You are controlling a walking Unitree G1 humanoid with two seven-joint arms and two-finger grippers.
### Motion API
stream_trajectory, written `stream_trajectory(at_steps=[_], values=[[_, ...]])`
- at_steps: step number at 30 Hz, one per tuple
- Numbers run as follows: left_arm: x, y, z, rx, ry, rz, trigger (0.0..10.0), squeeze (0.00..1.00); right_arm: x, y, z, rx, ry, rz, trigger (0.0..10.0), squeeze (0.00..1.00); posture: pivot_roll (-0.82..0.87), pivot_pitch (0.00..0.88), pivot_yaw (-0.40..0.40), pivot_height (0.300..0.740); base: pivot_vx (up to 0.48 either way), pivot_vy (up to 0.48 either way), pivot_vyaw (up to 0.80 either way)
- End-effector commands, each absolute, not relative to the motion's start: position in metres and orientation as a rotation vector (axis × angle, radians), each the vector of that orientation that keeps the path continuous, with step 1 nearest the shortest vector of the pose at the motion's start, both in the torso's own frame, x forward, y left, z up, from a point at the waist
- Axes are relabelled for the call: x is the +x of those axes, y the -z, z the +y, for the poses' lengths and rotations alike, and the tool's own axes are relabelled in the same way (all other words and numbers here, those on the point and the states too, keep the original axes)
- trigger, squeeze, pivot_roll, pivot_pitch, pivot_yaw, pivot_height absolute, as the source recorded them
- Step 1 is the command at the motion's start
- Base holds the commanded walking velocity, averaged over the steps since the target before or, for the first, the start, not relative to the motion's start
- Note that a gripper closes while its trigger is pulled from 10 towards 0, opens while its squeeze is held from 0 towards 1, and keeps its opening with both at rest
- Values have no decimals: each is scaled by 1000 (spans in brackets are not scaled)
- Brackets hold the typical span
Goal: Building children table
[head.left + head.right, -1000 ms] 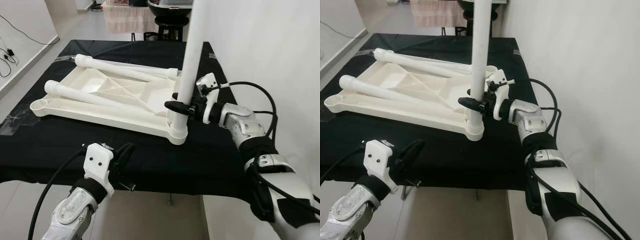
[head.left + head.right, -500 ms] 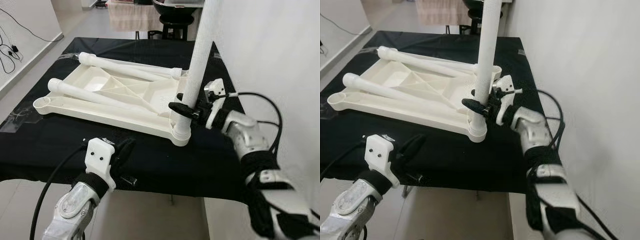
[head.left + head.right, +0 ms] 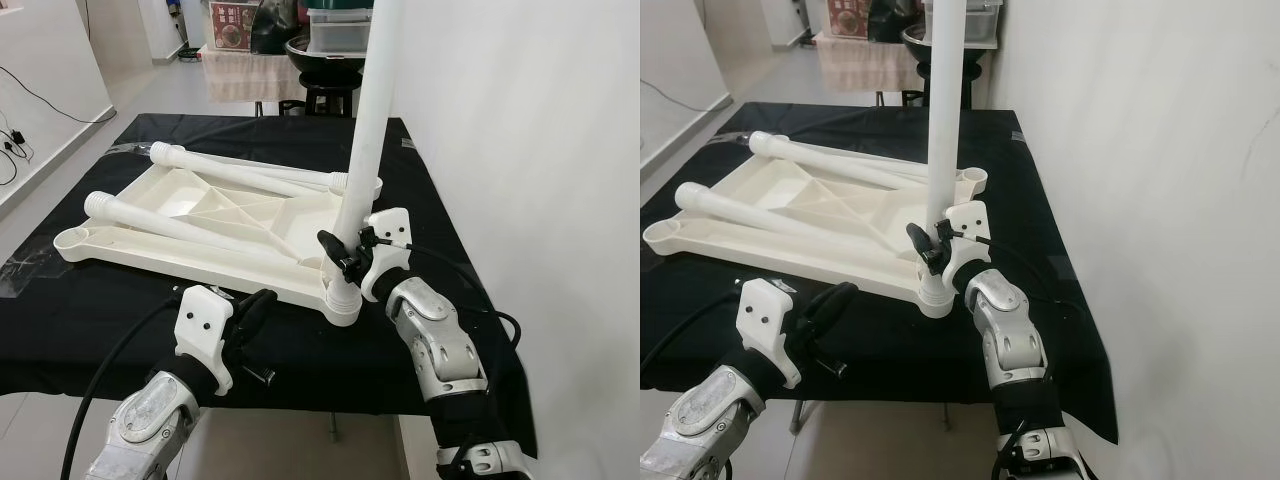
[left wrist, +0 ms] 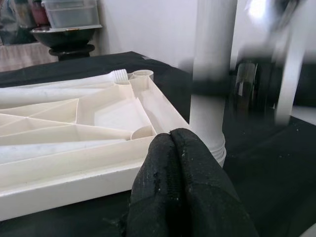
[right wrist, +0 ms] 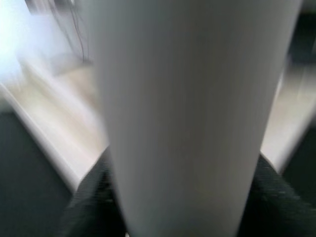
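An upturned white plastic table top (image 3: 300, 210) lies on a black-covered table (image 3: 120, 310). Three white legs (image 3: 230, 164) (image 3: 160, 213) rest across it. A fourth leg (image 3: 368, 120) stands upright in the near right corner socket (image 3: 341, 302). My right gripper (image 3: 341, 257) is shut on this leg just above the socket; the right wrist view has the leg (image 5: 187, 98) close up between the dark fingers. My left gripper (image 3: 257, 303) is shut and holds nothing, hovering at the table's front edge left of the socket. In the left wrist view, its fingertips (image 4: 171, 136) point at the upright leg (image 4: 212, 59).
A white wall (image 3: 520, 120) runs close along the table's right side. Beyond the far edge stand a black stool (image 3: 325, 90) and a draped stand with boxes (image 3: 250, 70). Cables (image 3: 20, 140) hang against the wall at left.
My right arm has swung from the leg's right side round to its near side, still gripping the leg. The whole view has shifted. The left gripper stays put.
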State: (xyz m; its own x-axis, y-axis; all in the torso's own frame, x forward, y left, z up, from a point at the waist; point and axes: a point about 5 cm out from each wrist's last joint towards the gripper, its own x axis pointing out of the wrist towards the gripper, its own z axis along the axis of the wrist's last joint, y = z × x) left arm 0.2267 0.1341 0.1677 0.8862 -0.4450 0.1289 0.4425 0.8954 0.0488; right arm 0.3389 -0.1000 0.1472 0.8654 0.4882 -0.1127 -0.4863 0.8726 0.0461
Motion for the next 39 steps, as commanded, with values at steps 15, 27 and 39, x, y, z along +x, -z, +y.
stream_trajectory(at_steps=[15, 27, 39], values=[[232, -165, 130, 14, 477, -125, 10000, 0, 358, -205, -118, 26, -1119, 2, 10000, 0, 56, 66, -24, 740, 0, 0, 0], [233, -165, 132, 29, 467, -128, 10000, 0, 372, -212, -126, 85, -1166, 7, 0, 0, 75, 67, -30, 740, 0, 0, 0], [230, -163, 134, 29, 478, -117, 10000, 0, 350, -142, -151, 148, -455, 140, 0, 0, 61, 80, -25, 740, 0, 0, 0]])
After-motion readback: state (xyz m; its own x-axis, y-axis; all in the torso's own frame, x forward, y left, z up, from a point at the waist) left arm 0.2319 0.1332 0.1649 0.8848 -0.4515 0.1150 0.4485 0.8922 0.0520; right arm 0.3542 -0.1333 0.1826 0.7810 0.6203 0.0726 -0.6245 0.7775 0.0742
